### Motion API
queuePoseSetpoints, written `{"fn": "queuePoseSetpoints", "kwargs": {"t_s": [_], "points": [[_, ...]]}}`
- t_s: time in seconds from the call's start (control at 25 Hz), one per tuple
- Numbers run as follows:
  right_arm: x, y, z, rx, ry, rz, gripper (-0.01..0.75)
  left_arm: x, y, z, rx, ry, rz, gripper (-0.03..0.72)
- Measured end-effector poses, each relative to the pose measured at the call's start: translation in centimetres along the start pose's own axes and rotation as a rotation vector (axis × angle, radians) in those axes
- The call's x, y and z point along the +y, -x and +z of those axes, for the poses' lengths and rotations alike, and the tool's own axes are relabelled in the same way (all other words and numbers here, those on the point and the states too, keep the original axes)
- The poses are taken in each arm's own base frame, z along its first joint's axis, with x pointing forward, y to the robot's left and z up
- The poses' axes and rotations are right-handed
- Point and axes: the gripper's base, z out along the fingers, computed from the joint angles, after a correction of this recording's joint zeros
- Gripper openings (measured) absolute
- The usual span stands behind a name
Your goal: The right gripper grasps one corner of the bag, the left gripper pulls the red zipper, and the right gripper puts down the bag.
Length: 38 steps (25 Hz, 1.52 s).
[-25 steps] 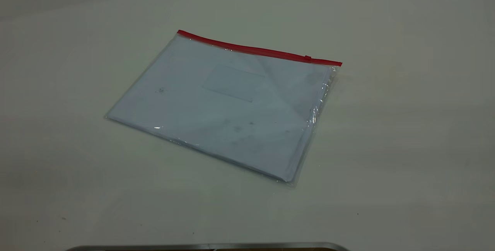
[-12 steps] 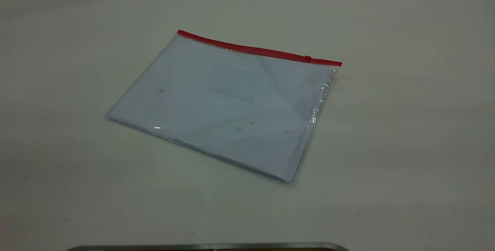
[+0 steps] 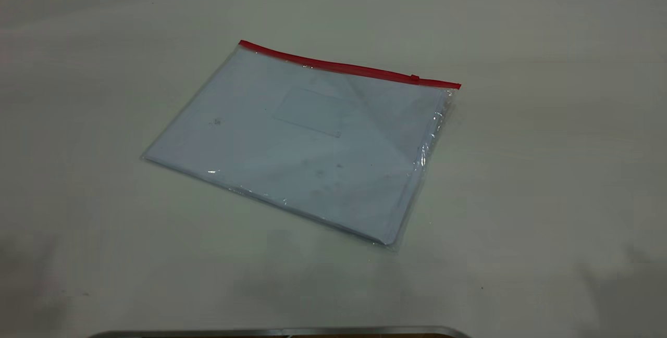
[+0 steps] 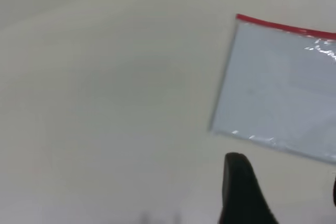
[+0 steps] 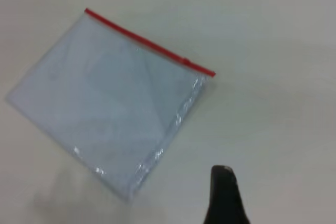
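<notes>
The bag (image 3: 307, 145) lies flat on the table, clear with white sheets inside. The red zipper (image 3: 344, 67) runs along its far edge, with the slider tab (image 3: 415, 78) close to the right corner of the bag (image 3: 452, 89). Neither gripper shows in the exterior view. In the left wrist view the left gripper (image 4: 286, 174) is open and empty above bare table, short of the bag (image 4: 283, 93). In the right wrist view one black finger (image 5: 223, 195) of the right gripper shows with bare table on both sides, apart from the bag (image 5: 110, 98) and its zipper (image 5: 147, 43).
The pale table (image 3: 547, 171) spreads wide on all sides of the bag. A grey metal edge (image 3: 281, 332) runs along the near side of the exterior view. Soft shadows lie on the near part of the table.
The bag has not moved. Faint shadows have appeared on the near part of the table in the exterior view.
</notes>
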Motion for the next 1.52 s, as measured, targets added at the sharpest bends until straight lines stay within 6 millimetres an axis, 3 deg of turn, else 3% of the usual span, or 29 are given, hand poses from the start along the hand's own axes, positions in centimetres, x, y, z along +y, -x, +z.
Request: {"fn": "queuePoseSetpoints", "kwargs": {"t_s": [0.24, 0.48, 0.72, 0.88, 1.2, 1.52], "points": [[-2.4, 0.6, 8.2, 0.142, 0.003, 0.068, 0.571, 0.1, 3.6, 6.8, 0.058, -0.129, 0.029, 0.497], [-4.7, 0.5, 17.5, 0.287, 0.049, 0.106, 0.572, 0.2, 5.0, 12.2, 0.083, -0.224, 0.034, 0.497], [-6.7, -1.2, 27.1, 0.364, 0.172, 0.110, 0.572, 0.3, 5.9, 16.0, 0.099, -0.279, 0.002, 0.497], [-7.1, -2.6, 32.0, 0.384, 0.321, 0.113, 0.572, 0.5, 6.1, 17.4, 0.111, -0.285, 0.003, 0.497], [-8.7, -3.6, 37.1, 0.364, 0.409, 0.136, 0.572, 0.7, 6.4, 17.9, 0.102, -0.274, -0.002, 0.497], [-9.6, -4.5, 38.4, 0.367, 0.431, 0.154, 0.572, 0.7, 6.5, 17.9, 0.099, -0.272, -0.002, 0.497]]}}
